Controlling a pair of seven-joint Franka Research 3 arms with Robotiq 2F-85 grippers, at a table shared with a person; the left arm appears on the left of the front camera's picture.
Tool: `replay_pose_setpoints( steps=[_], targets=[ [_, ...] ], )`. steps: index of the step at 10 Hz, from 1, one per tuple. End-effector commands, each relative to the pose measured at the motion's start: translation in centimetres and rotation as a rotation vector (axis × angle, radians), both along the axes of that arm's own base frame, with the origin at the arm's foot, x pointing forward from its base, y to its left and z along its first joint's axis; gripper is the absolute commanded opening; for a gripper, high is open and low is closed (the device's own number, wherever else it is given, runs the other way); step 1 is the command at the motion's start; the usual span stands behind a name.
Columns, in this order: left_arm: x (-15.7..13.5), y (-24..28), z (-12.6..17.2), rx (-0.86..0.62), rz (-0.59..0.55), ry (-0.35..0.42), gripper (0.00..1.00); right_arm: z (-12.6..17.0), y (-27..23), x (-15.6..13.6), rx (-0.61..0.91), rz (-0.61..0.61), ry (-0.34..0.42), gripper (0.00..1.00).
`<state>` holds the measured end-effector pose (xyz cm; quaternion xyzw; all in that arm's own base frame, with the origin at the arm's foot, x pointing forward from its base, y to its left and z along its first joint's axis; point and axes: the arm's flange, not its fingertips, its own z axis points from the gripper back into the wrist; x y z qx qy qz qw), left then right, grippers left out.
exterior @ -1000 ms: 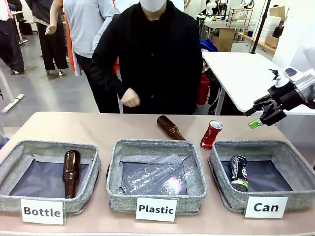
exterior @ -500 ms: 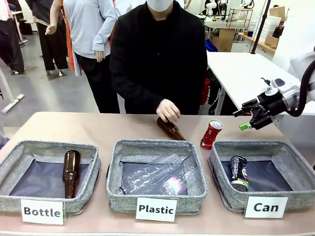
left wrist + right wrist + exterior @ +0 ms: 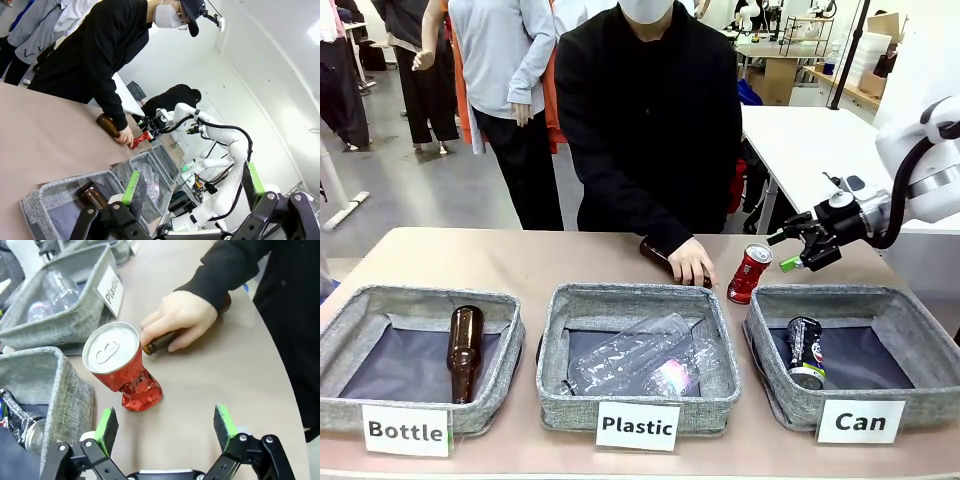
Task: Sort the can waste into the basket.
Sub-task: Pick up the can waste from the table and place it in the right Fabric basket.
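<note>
A dented red can [image 3: 750,272] stands tilted on the table just behind the "Can" basket [image 3: 920,310]; in the right wrist view the red can [image 3: 122,367] is straight ahead of the fingers. The dark navy can [image 3: 805,352] lies inside that basket, and its silver end [image 3: 27,429] peeks in at the lower left. My right gripper [image 3: 788,250] hovers open just right of the red can, pads apart [image 3: 165,427]. My left gripper [image 3: 192,182] is open high above the table's left side. A person's hand [image 3: 691,262] grips a brown bottle [image 3: 654,250] beside the red can.
The "Plastic" basket [image 3: 638,297] holds clear bottles in the middle. The "Bottle" basket [image 3: 420,300] at left holds a brown bottle [image 3: 465,350]. The person stands at the far edge, leaning over the table. A white table [image 3: 810,150] lies behind at right.
My right gripper has moved left and slightly down toward the red can. The person's hand came forward and closed on the brown bottle on the table.
</note>
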<state>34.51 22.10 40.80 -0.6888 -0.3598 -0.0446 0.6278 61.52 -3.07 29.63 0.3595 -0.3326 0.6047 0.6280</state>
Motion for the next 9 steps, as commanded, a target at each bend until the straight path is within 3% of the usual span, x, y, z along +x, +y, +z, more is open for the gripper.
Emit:
replay_pose_setpoints(
  steps=[1, 9],
  targets=[
    [-0.3, -0.2, 0.3, -0.005, 0.001, 0.012, 1.0, -0.3, 0.2, 0.8, 0.018, 0.057, -0.024, 1.0],
    [-0.3, -0.2, 0.3, -0.005, 0.001, 0.012, 1.0, -3.5, 4.8, 1.6, 0.061, 0.141, 0.04, 1.0]
  ],
)
